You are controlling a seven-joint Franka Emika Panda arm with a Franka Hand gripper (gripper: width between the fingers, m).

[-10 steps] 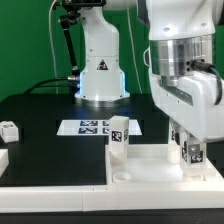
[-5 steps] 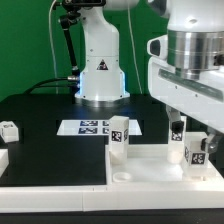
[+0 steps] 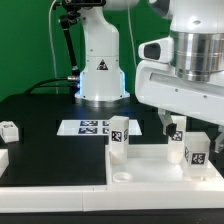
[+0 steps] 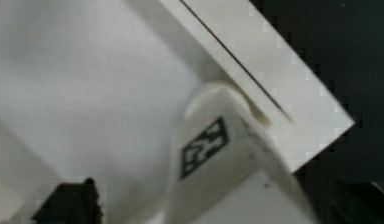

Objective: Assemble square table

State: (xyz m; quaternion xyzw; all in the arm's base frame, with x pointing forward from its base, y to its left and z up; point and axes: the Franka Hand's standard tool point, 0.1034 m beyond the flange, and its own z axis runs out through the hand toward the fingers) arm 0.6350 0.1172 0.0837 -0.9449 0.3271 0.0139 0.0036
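A green backdrop rises behind a black surface, and the white base of the robot arm stands at the back. In front of that base the thin flat white marker board lies on the surface. The large white plastic square slab lies at the exterior view's right with its rimmed hollow face up. One small white tagged leg stands upright at the slab's far corner, toward the exterior view's left. A second small white tagged leg stands upright at the slab's near right corner, and its tag also shows in the wrist view. The jaws stand apart on either side of this second leg. One dark fingertip is clear of the leg, and nothing is held. A third small white leg lies on the surface at the exterior view's far left, well apart from the slab.
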